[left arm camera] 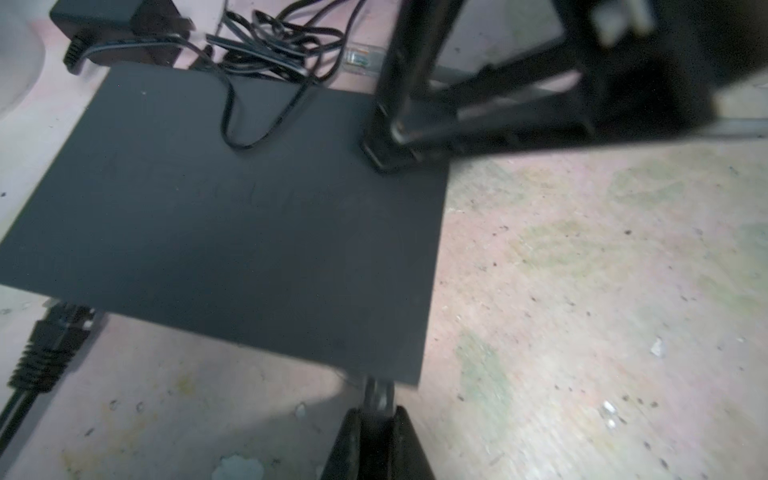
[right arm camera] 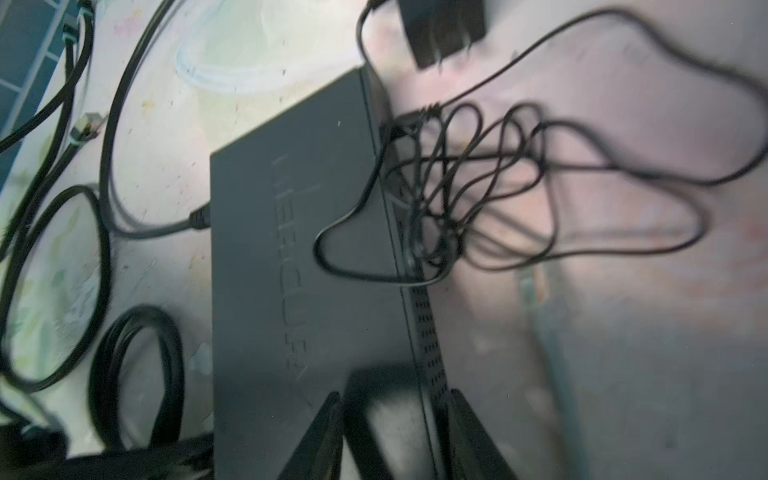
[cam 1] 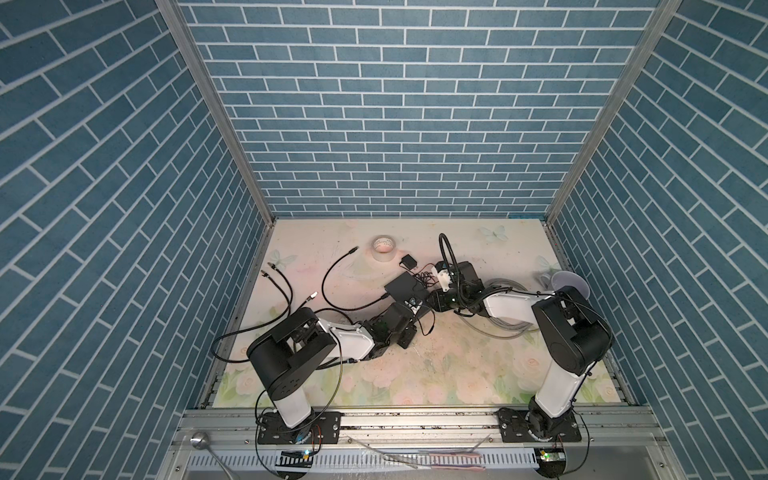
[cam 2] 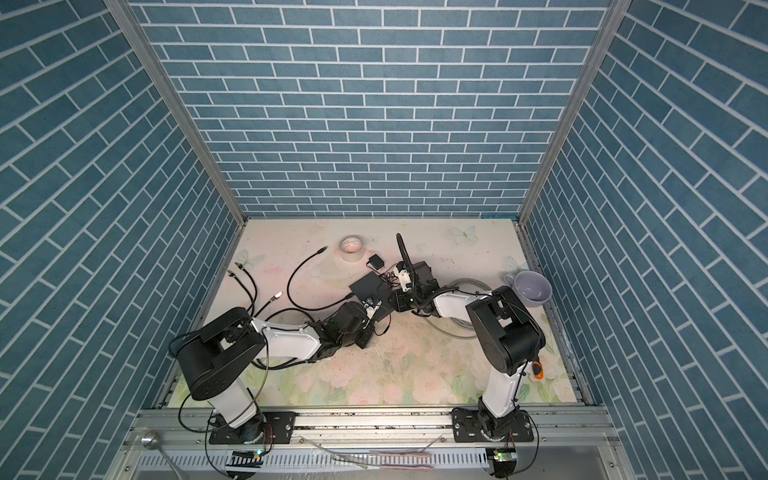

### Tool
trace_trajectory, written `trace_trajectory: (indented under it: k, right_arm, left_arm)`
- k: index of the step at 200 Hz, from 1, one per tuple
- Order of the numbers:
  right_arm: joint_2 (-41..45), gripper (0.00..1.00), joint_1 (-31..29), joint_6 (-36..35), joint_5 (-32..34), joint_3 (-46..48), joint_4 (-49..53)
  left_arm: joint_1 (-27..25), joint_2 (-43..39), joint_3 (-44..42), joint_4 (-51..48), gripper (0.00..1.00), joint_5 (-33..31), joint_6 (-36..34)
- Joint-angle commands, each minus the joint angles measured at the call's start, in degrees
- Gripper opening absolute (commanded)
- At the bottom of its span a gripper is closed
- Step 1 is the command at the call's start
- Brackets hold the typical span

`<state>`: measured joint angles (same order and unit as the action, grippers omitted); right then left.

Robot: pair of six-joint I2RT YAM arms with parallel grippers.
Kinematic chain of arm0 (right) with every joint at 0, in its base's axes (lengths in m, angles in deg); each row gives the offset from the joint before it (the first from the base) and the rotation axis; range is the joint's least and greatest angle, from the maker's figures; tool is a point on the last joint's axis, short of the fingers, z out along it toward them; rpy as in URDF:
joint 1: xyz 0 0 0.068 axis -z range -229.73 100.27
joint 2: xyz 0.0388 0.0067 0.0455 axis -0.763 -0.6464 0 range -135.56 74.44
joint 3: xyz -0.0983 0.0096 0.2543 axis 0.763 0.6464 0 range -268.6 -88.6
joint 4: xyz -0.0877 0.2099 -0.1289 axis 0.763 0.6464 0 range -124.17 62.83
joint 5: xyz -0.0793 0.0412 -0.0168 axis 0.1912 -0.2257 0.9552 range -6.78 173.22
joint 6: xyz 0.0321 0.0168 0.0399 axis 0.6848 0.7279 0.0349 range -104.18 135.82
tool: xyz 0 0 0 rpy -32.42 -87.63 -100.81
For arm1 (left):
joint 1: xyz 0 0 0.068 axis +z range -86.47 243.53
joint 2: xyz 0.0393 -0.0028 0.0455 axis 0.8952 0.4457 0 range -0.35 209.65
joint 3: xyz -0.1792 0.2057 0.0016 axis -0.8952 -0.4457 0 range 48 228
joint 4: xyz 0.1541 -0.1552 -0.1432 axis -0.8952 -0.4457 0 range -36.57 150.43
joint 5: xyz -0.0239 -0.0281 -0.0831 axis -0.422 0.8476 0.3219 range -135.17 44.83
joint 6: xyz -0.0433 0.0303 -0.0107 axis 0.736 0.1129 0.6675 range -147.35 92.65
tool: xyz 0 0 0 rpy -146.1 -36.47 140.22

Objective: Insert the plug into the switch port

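The switch (cam 1: 402, 286) (cam 2: 366, 286) is a flat black box in mid-table. The left wrist view shows its top (left arm camera: 232, 216), and my left gripper (left arm camera: 377, 411) slightly open around the plug (left arm camera: 378, 390). The plug's front meets the switch's near edge by a corner; its depth is hidden. My right gripper (right arm camera: 395, 399) stands with jaws apart astride the switch's vented side (right arm camera: 428, 332). One finger (right arm camera: 328, 419) is over the top face, the other (right arm camera: 465, 419) beyond the side. In both top views the two grippers (cam 1: 411, 306) (cam 2: 395, 297) meet at the switch.
A black cable plug (left arm camera: 54, 336) (right arm camera: 199, 219) sits in another side of the switch. A power adapter (cam 1: 408, 262) and its tangled thin cord (right arm camera: 478, 187) lie behind. A tape roll (cam 1: 383, 248), loose black cables (cam 1: 286, 286), a grey cable coil (cam 1: 503, 324) and a mug (cam 2: 532, 288) surround them.
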<state>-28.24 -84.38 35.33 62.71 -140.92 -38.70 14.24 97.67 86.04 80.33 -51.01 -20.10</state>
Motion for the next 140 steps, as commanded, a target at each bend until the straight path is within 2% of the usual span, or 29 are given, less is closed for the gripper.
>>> trace_trajectory:
  k: [1, 38, 57, 75, 107, 140]
  right_arm:
    - [-0.8, 0.41, -5.9, 6.7, -17.1, 0.4, 18.9]
    - [-0.2, 0.45, -0.3, 6.2, -11.1, -2.4, 22.5]
    - [0.1, 0.47, 1.4, 4.4, -10.6, -4.3, 25.0]
    - [0.7, 0.48, 2.6, 3.1, -10.1, -6.3, 27.2]
    - [2.9, 0.49, 4.7, 2.4, -8.7, -8.0, 28.7]
    - [5.8, 0.49, 6.5, 1.9, -4.0, -9.3, 30.2]
  left_arm:
    - [1.4, -0.5, 0.3, 4.1, 0.21, -1.0, 2.5]
    - [1.5, -5.6, -3.5, -0.8, 0.28, -0.5, 4.9]
    - [1.5, -8.1, -5.0, -2.5, 0.31, -1.8, 5.3]
    - [1.5, -10.5, -5.1, -5.9, 0.39, -2.5, 5.8]
    - [1.6, -14.2, -5.6, -10.3, 0.43, -4.1, 9.1]
    - [1.7, -18.3, -4.7, -15.6, 0.5, -13.5, 14.9]
